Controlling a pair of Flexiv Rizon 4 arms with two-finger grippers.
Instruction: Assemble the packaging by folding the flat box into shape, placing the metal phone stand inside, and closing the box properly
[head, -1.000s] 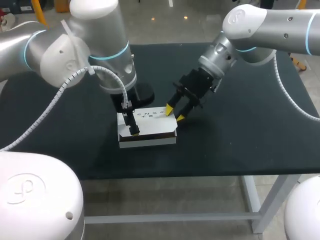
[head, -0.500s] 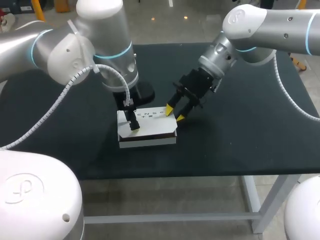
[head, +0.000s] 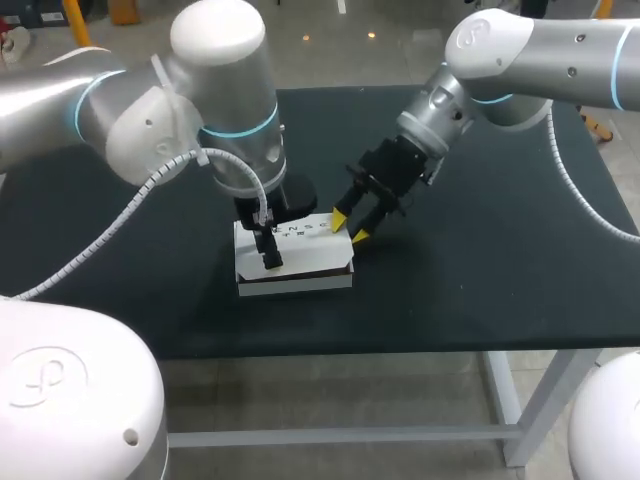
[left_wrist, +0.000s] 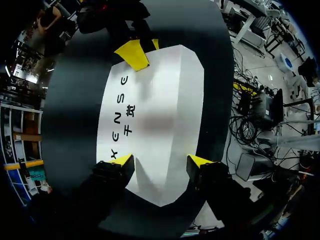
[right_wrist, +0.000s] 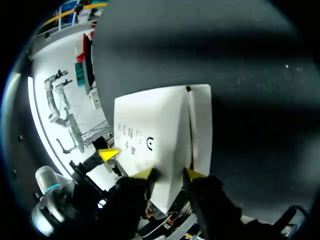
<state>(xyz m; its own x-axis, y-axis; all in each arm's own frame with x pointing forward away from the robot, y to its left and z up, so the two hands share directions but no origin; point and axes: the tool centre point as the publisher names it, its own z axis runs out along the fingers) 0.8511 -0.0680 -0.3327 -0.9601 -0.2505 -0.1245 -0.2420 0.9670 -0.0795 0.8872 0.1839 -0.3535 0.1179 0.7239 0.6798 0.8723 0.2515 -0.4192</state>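
Best to pin the box (head: 300, 258) flat at its left end with the left gripper (left_wrist: 161, 161), spread wide with tips over the lid's two long edges. Then ease the right end flap in square with the right gripper (right_wrist: 168, 173), perched on that end's ridge; clamped there or not, cannot tell. White, printed lid, folded up and seemingly near closed, mid dark table (head: 480, 250) between both arms, seam showing at right end.

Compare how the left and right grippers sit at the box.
Place: left gripper over the top of the box, at its left end; right gripper at its right end. Angle: left gripper points steeply down; right gripper slants in sideways. Both are at the same box.
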